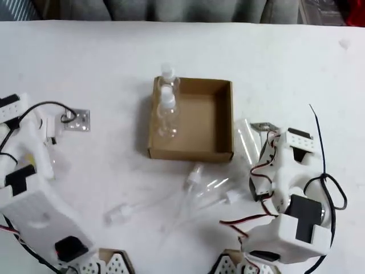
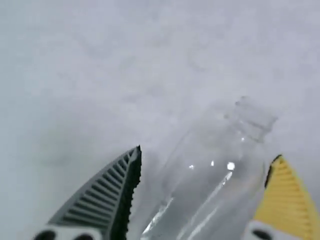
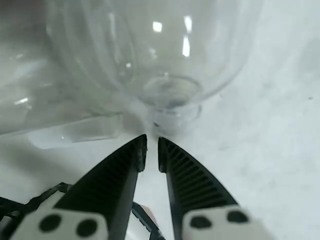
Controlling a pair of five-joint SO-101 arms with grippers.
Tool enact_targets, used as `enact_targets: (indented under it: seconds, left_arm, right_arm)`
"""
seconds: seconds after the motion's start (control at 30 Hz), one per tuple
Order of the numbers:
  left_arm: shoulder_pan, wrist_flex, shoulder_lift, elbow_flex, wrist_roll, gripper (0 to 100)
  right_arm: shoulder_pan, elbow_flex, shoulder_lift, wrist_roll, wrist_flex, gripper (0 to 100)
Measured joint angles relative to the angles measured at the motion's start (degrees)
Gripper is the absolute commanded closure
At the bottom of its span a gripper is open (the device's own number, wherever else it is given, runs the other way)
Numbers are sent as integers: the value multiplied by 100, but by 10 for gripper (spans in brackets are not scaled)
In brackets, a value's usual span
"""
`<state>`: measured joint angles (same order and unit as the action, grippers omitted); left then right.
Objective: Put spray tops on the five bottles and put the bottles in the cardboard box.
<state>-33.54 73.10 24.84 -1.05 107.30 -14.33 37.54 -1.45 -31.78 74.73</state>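
White desk [image 1: 114,57], with the cardboard box [image 1: 191,153] pretty much dead centre of the high view. Two capped bottles [image 1: 166,114] sit against its left wall. Over at the left edge, the left pincer [image 2: 207,152] is grasping an uncapped clear bottle [image 2: 210,190]. The right pincer [image 3: 152,141] is clenched on nothing, tips right up against a second clear bottle [image 3: 150,50] just right of the box. Loose spray tops [image 1: 194,178] lie below the box.

The white table [image 1: 114,57] spreads beneath the left claw [image 2: 207,152]; a holed metal plate [image 1: 77,121] lies near it, grey cushions [image 1: 188,8] well beyond.
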Motion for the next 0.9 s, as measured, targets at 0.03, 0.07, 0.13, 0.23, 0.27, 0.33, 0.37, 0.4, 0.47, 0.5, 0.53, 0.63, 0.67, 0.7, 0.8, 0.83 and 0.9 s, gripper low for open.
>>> enact_targets:
  seconds: [0.03,0.07,0.13,0.23,0.27,0.33,0.37,0.4,0.47,0.5,0.53,0.63,0.67,0.7,0.8,0.83,0.9]
  left_arm:
    - [-18,0,44,0,-26,695]
    - [-26,0,62,0,-44,738]
    - [-26,0,79,0,-123,854]
    - [-53,9,105,0,-360,980]
    - [-79,9,105,0,-484,945]
    - [-88,44,105,0,-791,916]
    - [-88,79,105,0,-1011,923]
    - [-88,193,105,18,-1284,933]
    - [-70,536,105,149,-1916,954]
    - [-44,765,105,264,-2251,962]
    - [0,1020,105,378,-2585,969]
    - [237,1846,105,677,-3508,980]
    - [325,2066,105,756,-3851,980]
    - [396,2233,105,818,-4211,980]
    - [589,2347,105,870,-5433,980]
    - [651,2312,105,870,-5802,980]
    - [747,2163,105,870,-6435,980]
  right_arm:
    - [0,0,0,0,0,983]
    - [0,0,0,0,0,983]
    - [0,0,0,0,0,983]
    - [0,0,0,0,0,983]
    - [0,0,0,0,0,983]
    - [0,0,0,0,0,983]
    - [0,0,0,0,0,983]
    - [0,0,0,0,0,983]
    - [0,0,0,0,0,983]
    - [0,0,0,0,0,983]
    - [0,0,0,0,0,983]
    - [0,0,0,0,0,983]
    - [0,0,0,0,0,983]
    - [0,0,0,0,0,983]
    - [0,0,0,0,0,983]
    - [0,0,0,0,0,983]
    - [0,0,0,0,0,983]
